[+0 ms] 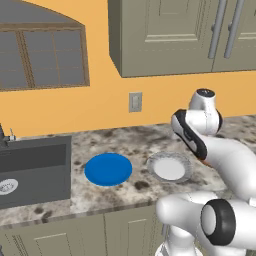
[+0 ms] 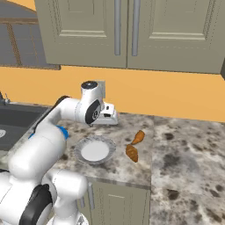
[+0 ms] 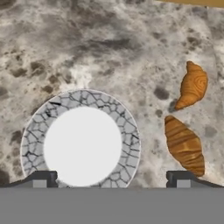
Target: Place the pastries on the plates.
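**Pre-grasp stage: both pastries on the counter, both plates bare**

Your gripper (image 3: 111, 178) hangs above the counter (image 3: 109, 48) with its jaws spread wide and nothing between them. In the hand view one fingertip sits over the near rim of the white plate (image 3: 82, 146) and the other just below the near pastry (image 3: 184, 145). That spread leaves the hand centred between plate and pastry, not over either.

Findings on the task items:
- The near pastry lies on bare stone just beside the white plate's rim, apart from it.
- The far pastry (image 3: 192, 85) lies beyond the first, their tips close; I cannot tell whether they touch.
- The blue plate (image 1: 108, 169) sits beside the white plate, toward the sink (image 1: 34, 167). Nothing lies on it.

Judgement: no pastry has been placed, so the task stands at its opening step, the approach to a first pick.

Requirement for the next move: shift the hand sideways until the near pastry lies between the fingers, and turn the wrist so the jaws close across its narrow width rather than along its length. Descend only then. Watch the far pastry during descent; a finger could nudge it.
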